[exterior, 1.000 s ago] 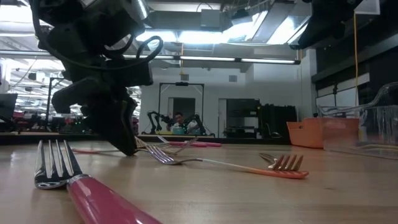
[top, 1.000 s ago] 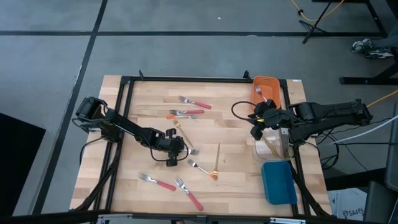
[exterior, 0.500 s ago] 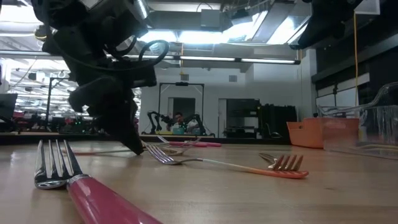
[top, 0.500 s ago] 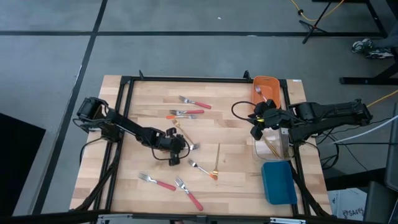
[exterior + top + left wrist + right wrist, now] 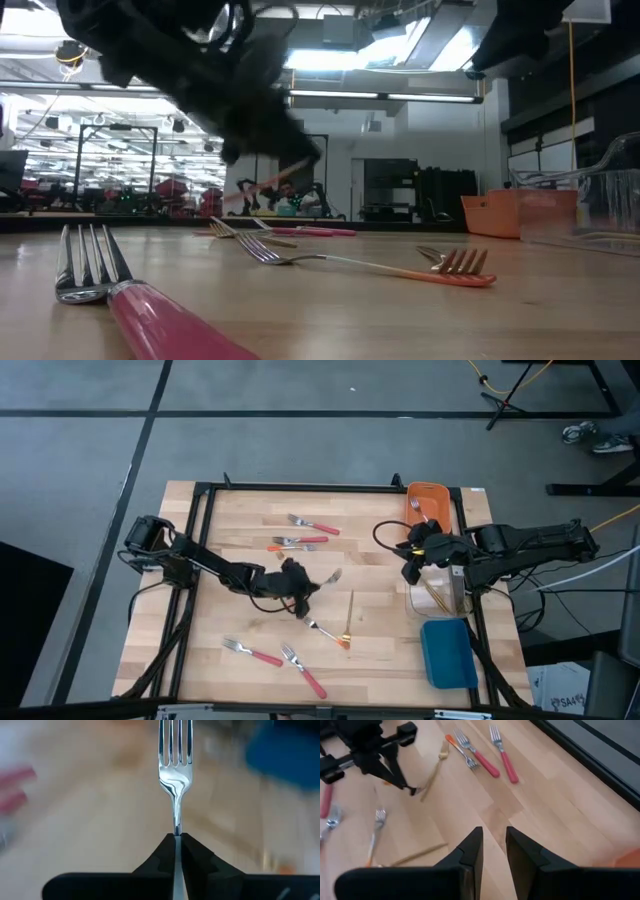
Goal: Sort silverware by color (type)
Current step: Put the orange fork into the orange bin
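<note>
Orange-tipped fork (image 5: pixel 175 775) pinched by left tool (image 5: pixel 175 836).

- Orange-tipped fork (image 5: pixel 175 775) between black fingers (image 5: pixel 160 862).
- Pink-red-handled forks (image 5: pixel 305 678) near; orange-tipped fork (image 5: pixel 328 632) beside them.
- Orange bin (image 5: pixel 428 500) far right, blue bin (image 5: pixel 448 653) near right.
- Pale wood table (image 5: pixel 375 655).

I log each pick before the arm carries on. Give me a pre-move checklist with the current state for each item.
1. Left gripper shut on the orange-tipped fork: ok.
2. Fork centred between the fingers, tines pointing away: ok.
3. Fork lifted off the table: ok.
4. Right gripper open, waiting by the orange bin: ok.
5. Which bin takes orange-tipped forks: cannot tell.
</note>
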Robot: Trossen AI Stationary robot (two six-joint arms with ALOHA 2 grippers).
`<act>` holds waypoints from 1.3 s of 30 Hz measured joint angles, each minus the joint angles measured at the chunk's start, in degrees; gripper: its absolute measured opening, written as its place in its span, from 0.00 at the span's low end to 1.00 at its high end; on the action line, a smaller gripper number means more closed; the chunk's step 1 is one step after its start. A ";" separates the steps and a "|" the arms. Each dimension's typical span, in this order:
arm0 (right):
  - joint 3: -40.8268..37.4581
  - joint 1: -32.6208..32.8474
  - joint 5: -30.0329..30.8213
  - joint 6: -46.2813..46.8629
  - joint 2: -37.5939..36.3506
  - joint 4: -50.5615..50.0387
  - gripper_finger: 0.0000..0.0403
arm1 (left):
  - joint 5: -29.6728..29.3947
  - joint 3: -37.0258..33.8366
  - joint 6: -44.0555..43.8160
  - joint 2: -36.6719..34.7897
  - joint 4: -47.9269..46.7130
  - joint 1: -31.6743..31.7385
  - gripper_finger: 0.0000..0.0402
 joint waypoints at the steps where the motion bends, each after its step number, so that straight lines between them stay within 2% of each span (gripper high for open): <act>1: 0.00 0.00 0.00 0.01 0.00 1.00 0.19 | -1.71 0.00 0.06 0.00 2.96 0.29 0.03; 7: 0.00 0.00 0.00 0.02 0.00 6.32 0.19 | -7.71 0.00 5.85 -0.02 18.82 2.48 0.03; 16: -0.02 0.02 1.54 -0.05 4.95 19.99 0.19 | -7.41 0.00 13.69 -0.07 34.56 6.50 0.03; 28: -0.04 0.00 8.50 -0.27 18.18 44.25 0.19 | -7.21 0.02 15.58 -0.09 37.47 7.55 0.03; 39: -0.04 -0.02 10.64 -0.26 24.92 53.81 0.19 | -7.45 0.02 17.07 -0.11 37.46 7.48 0.03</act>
